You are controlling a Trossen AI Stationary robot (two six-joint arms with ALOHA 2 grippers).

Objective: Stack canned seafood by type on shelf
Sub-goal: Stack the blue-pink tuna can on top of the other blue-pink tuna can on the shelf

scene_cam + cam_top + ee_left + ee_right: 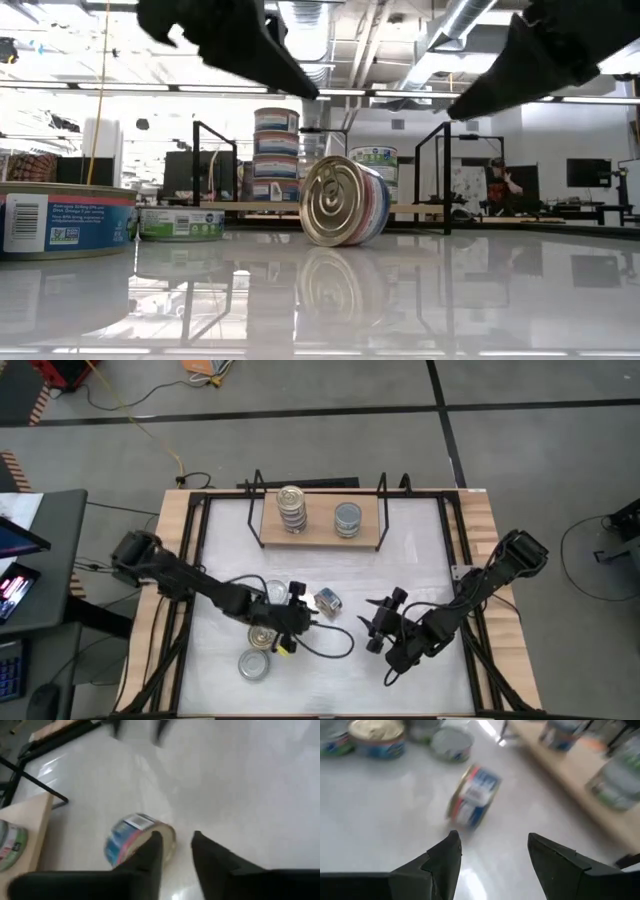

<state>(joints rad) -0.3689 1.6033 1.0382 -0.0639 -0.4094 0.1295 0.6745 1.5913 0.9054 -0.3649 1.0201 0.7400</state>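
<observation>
A tin of canned seafood point(328, 600) stands on its rim on the white tabletop, its gold lid point(335, 200) facing the near edge. My left gripper point(176, 837) hangs open just above and left of this tin point(132, 840), nothing between its fingers. My right gripper point(493, 837) is open to the tin's right, raised and pointing at the tin point(472, 795). On the shelf point(320, 538) at the far side stand a tall stack of tins point(291, 510) and a shorter stack point(347, 518).
More tins point(262, 638) point(255, 663) lie flat on the table under and beside my left arm,, point(272, 592). Black wire frames point(256, 510), point(382, 510) close the shelf's ends. Bare tabletop lies between the upright tin and the shelf.
</observation>
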